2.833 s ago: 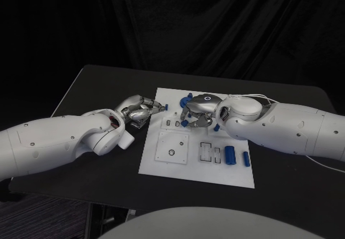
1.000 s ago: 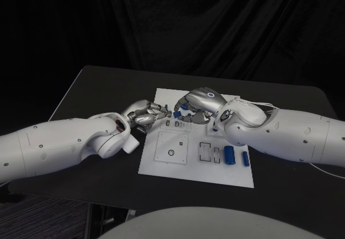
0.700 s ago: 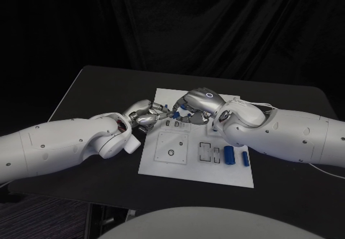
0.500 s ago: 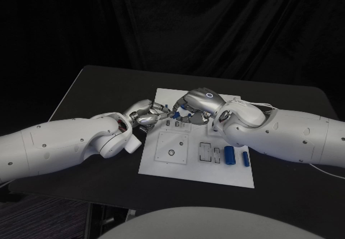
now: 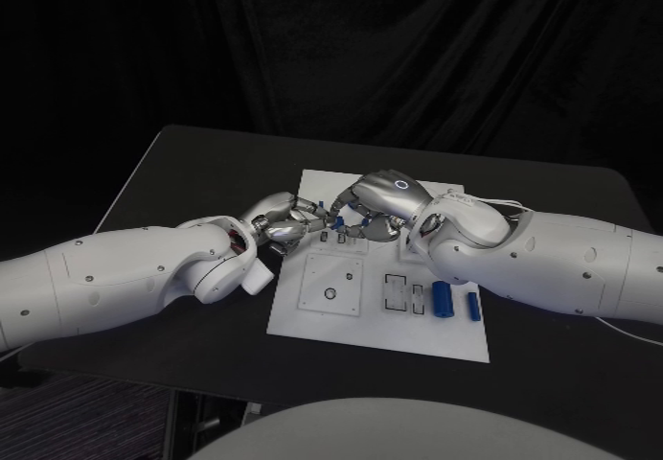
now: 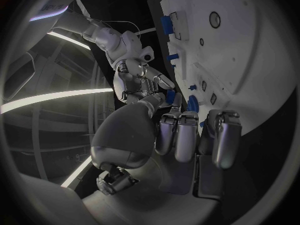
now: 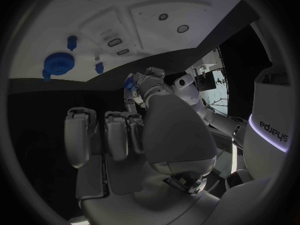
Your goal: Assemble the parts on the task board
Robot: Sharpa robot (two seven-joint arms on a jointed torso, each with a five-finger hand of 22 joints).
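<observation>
The white task board [image 5: 371, 287] lies mid-table. My left hand [image 5: 282, 218] sits at the board's far left edge and reaches to a small blue part [image 7: 130, 81] with its fingertips. My right hand [image 5: 375, 202] hovers over the board's far end, its fingertips holding that same blue part [image 6: 170, 96]. A blue gear [image 7: 59, 62] stands on the board under the hands, with a blue peg [image 7: 72, 40] beside it. The gear [image 6: 192, 103] also appears just past my left fingers [image 6: 185, 135].
Two blue cylinders [image 5: 443, 298] [image 5: 472, 306] lie at the board's near right. A square plate with round holes [image 5: 331, 284] and slotted recesses [image 5: 400, 292] sit on the near half. Bare black table [image 5: 180, 182] surrounds the board.
The left hand has moved right, from the table beside the board onto its far left edge. The right hand has lifted and turned toward it, so the fingertips now meet at the blue part.
</observation>
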